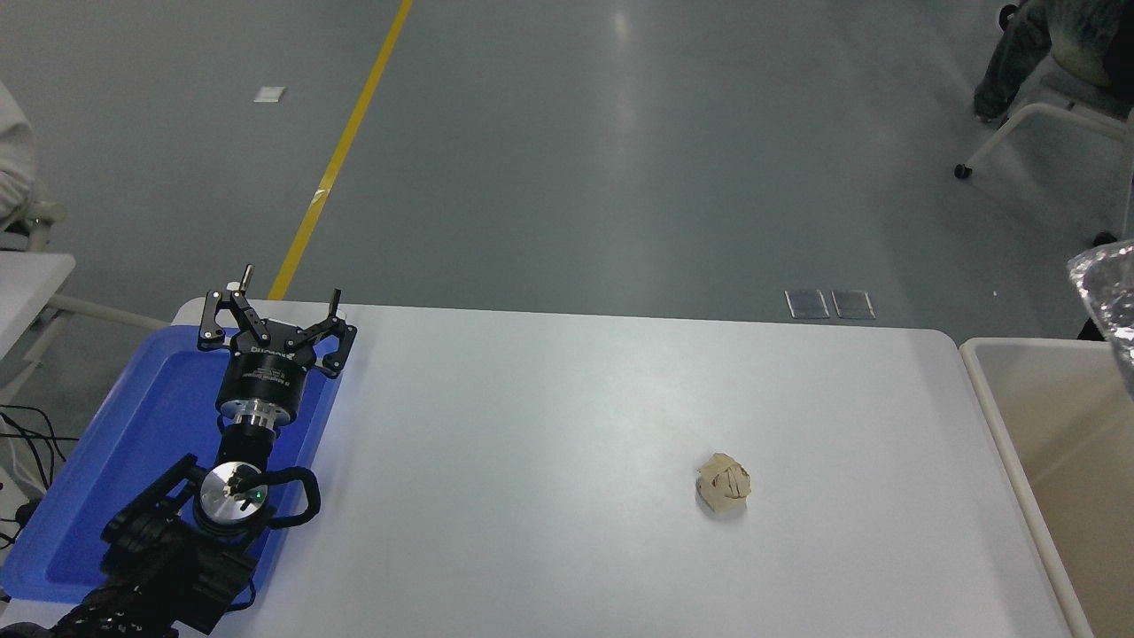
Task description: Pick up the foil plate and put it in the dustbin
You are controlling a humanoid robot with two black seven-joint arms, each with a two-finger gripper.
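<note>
White table (549, 425) on a grey floor (620, 151): dustbin (1045, 443) at its right edge; left gripper (276, 321), fingers spread wide, above its left end.

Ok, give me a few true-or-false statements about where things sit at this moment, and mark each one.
1. The foil plate lies flat in the middle of the table. False: only a sliver of it shows at the picture's right edge, above the dustbin.
2. The paper ball sits on the white table. True.
3. The left end effector is over the blue tray, fingers open. True.
4. The paper ball is inside the dustbin. False: it is on the table, left of the bin.
5. The right end effector is closed on the paper ball. False: it is not in view.
</note>
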